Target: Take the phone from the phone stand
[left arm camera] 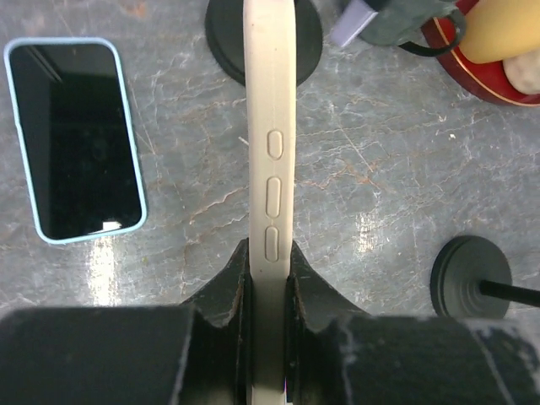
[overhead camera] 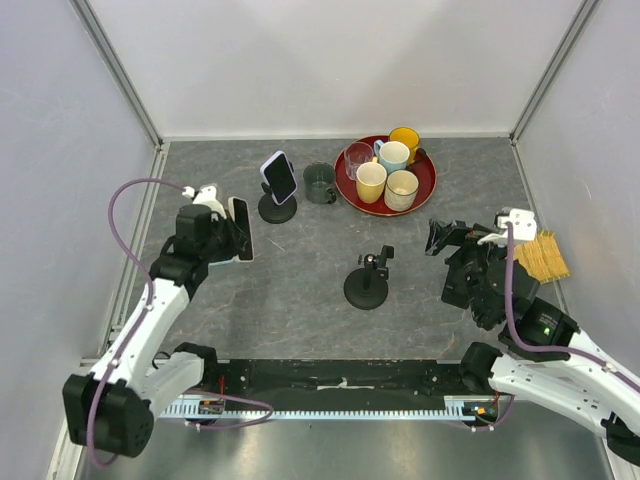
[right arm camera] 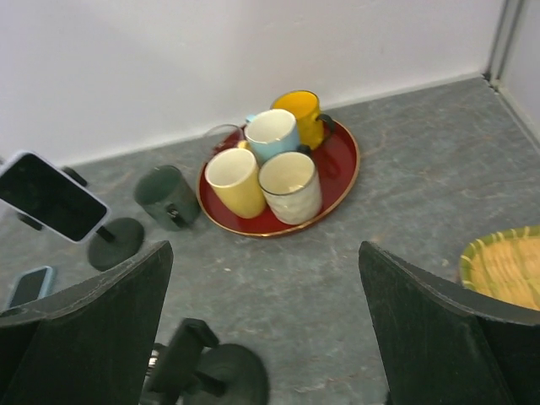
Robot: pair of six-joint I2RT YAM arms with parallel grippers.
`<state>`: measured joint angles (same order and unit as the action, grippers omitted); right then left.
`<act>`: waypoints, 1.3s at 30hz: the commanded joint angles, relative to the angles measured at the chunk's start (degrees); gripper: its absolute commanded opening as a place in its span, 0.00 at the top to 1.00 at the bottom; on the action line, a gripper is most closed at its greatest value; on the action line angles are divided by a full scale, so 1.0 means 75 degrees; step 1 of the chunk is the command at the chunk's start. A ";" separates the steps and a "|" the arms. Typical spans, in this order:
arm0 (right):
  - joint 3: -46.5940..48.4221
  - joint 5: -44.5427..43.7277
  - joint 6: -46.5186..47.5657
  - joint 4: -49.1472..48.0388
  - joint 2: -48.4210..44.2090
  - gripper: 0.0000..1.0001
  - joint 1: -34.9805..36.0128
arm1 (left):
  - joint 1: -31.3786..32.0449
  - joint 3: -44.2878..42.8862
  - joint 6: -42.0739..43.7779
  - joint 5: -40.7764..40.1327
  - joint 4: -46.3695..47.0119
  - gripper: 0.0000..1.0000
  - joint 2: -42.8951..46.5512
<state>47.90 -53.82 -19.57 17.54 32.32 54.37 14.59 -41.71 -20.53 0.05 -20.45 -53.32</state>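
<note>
My left gripper (overhead camera: 228, 235) is shut on a cream-cased phone (overhead camera: 241, 228) and holds it on edge above the table; the left wrist view shows its side buttons (left arm camera: 270, 169) between my fingers (left arm camera: 224, 287). A lilac-cased phone (overhead camera: 280, 176) sits tilted on a black phone stand (overhead camera: 277, 210) just right of that gripper, and also shows in the right wrist view (right arm camera: 51, 207). A second black stand (overhead camera: 367, 285) stands empty mid-table. My right gripper (overhead camera: 440, 238) is open and empty, right of the empty stand (right arm camera: 211, 375).
A blue-cased phone (left arm camera: 76, 139) lies flat, screen up, on the table left of the held phone. A dark green mug (overhead camera: 319, 183) stands by a red tray (overhead camera: 425, 185) holding several cups. A woven mat (overhead camera: 545, 255) lies at the right.
</note>
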 commanded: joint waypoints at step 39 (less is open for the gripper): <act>-0.1535 -0.0734 0.1145 -0.1003 -0.1051 0.02 0.0016 | -0.1629 -0.1633 -0.0743 0.2442 0.1731 0.67 -0.5524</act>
<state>36.12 -58.96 -11.88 11.16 24.18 54.37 2.48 -51.48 -25.91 17.15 -9.28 -95.00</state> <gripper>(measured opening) 0.982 0.290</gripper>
